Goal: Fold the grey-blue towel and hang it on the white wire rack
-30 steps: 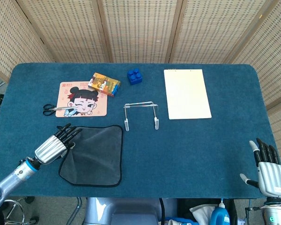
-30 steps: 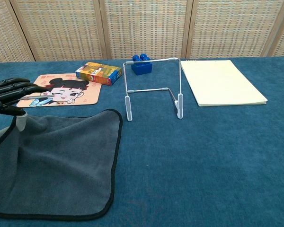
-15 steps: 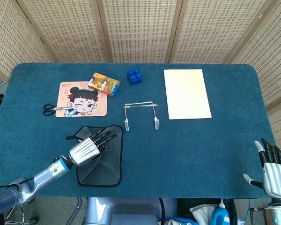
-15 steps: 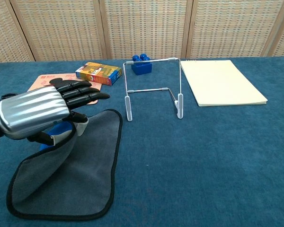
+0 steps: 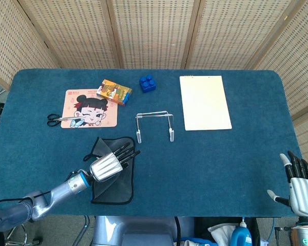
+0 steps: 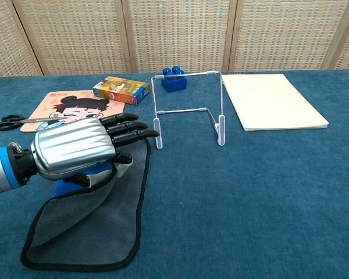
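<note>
Step in hand, as judged: first fold of the towel, left edge carried toward the right edge.

- Towel [image 5: 115, 177], grey-blue with dark binding: lies near the front edge of the table, left of centre, half doubled over itself. To fold well, the carried edge should meet the right edge squarely before letting go, and the crease should be pressed flat; the layers look skewed at the far corner, so a tug may be needed.
- Left hand [image 5: 109, 164]: over the towel, pinching the lifted flap between thumb and underside of the fingers, the fingers reaching out toward the rack.
- Right hand [image 5: 299, 189]: at the front right corner, fingers apart and level, pointing toward the back, holding nothing; free to pin the lower layer.
- White wire rack [image 5: 154, 125]: upright near the centre of the table, just beyond the towel's far right corner, not touching it.

Surface and room:
- Screens [image 5: 154, 31], woven panels in wooden frames, behind the back edge.
- Table [image 5: 226, 154], blue cloth-covered.
- Paper pad [image 5: 204, 101], cream, right of the rack.
- Cartoon mat [image 5: 90, 108], toward the back left.
- Printed box [image 5: 114, 92], by the mat's far right corner.
- Scissors [image 5: 60, 119], across the mat's left edge.
- Blue brick [image 5: 147, 83], near the back edge.
</note>
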Robot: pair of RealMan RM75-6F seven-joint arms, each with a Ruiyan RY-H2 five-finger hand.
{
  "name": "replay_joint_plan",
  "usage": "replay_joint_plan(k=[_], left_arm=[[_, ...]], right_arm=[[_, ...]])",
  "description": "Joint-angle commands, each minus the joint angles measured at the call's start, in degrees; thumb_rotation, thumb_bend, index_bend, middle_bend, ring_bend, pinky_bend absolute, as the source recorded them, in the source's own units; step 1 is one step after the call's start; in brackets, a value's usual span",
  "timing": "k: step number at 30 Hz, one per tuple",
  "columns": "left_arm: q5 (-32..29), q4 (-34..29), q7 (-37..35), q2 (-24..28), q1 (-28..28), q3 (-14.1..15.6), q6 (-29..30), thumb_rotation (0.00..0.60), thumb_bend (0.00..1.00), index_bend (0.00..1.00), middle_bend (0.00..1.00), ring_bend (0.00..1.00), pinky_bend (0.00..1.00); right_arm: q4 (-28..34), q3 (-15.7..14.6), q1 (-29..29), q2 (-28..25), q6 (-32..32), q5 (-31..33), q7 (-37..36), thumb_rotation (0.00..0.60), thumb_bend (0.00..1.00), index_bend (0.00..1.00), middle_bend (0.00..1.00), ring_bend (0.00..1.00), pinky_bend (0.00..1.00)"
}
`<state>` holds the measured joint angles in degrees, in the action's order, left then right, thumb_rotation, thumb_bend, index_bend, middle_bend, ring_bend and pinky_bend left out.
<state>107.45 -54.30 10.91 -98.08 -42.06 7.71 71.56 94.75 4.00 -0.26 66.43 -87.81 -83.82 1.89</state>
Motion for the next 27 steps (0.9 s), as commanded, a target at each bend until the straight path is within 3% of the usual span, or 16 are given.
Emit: replay_joint_plan(k=[1, 12, 14, 15, 16, 18, 19, 27], left_arm=[[0.1, 0.0, 0.6, -0.6, -0.4, -0.2, -0.5, 0.6, 0.5, 0.7, 0.0, 0.0, 0.0], [-0.3, 2.1, 1.8, -4.2, -1.6, -0.5, -3.2, 0.6, 0.5, 0.67, 0.0, 0.0, 0.0], [-0.4, 3.0, 1.7, -4.7, -1.6, -0.4, -3.3, 0.6, 0.5, 0.52, 0.0, 0.0, 0.0], [-0.3, 3.4, 1.6, -5.0, -1.6, -0.3, -3.2, 0.6, 0.5, 0.42, 0.0, 0.0, 0.0], [-0.1, 3.7, 1.4, -5.1, -1.6, -0.2, -2.8, 0.6, 0.49, 0.24, 0.0, 0.0, 0.0], [0.2, 4.2, 0.5, -5.3, -1.5, -0.1, -1.7, 0.6, 0.48, 0.04, 0.0, 0.0, 0.0], [0.3, 4.2, -0.1, -5.3, -1.4, -0.1, -1.1, 0.6, 0.47, 0.0, 0.0, 0.0, 0.0], [0.7, 2.4, -4.9, -2.2, -0.5, -0.2, 4.8, 0.6, 0.39, 0.0, 0.0, 0.0, 0.0]], right_arm=[[0.0, 0.1, 0.0, 0.0, 0.1, 0.1, -0.1, 0.6, 0.0, 0.0, 0.0, 0.0, 0.0], [-0.2, 0.2, 0.0, -0.2, 0.3, 0.4, -0.7, 0.6, 0.0, 0.0, 0.0, 0.0, 0.0], [-0.2, 0.2, 0.0, -0.2, 0.3, 0.5, -0.8, 0.6, 0.0, 0.0, 0.0, 0.0, 0.0], [-0.2, 0.2, 0.0, -0.3, 0.3, 0.5, -0.9, 0.6, 0.0, 0.0, 0.0, 0.0, 0.0], [-0.3, 0.2, 0.0, -0.3, 0.3, 0.5, -1.0, 0.6, 0.0, 0.0, 0.0, 0.0, 0.0], [-0.3, 0.2, 0.0, -0.3, 0.3, 0.5, -1.0, 0.6, 0.0, 0.0, 0.0, 0.0, 0.0], [-0.3, 0.2, 0.0, -0.3, 0.3, 0.5, -1.0, 0.6, 0.0, 0.0, 0.0, 0.0, 0.0], [0.0, -0.1, -0.1, -0.1, 0.1, -0.1, -0.4, 0.6, 0.0, 0.0, 0.0, 0.0, 0.0]])
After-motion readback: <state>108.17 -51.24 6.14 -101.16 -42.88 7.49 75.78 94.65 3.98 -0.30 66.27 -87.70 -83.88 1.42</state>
